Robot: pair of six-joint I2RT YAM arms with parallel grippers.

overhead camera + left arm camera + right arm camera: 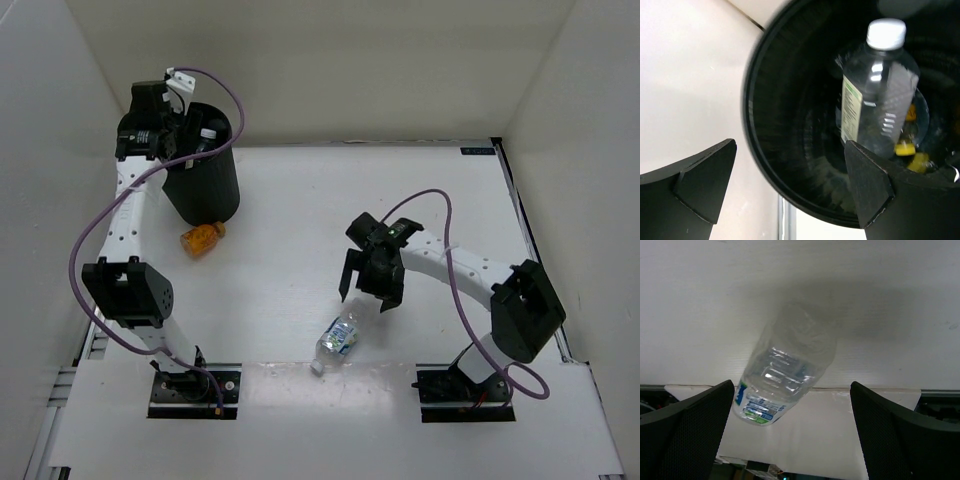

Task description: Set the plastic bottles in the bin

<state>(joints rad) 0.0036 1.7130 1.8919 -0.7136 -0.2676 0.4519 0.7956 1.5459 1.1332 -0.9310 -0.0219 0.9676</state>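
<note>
Black bin [771, 125], rim blurred, holds a clear bottle [875, 100]; left gripper [790, 155] and right gripper [791, 390] gape empty

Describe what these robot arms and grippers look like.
The left arm and right arm are white tubes dotted with small holes, joined by chunky black housings. A purple cable loops along each. The left gripper and right gripper have broad black wedge-shaped fingers.

This looks like a robotics lab test cell: a white worktop [290, 190] boxed in by plain white panels [330, 70], a left arm [130, 215] and right arm [450, 262] bolted at its near edge, purple cables [80, 245] looping off them
</note>
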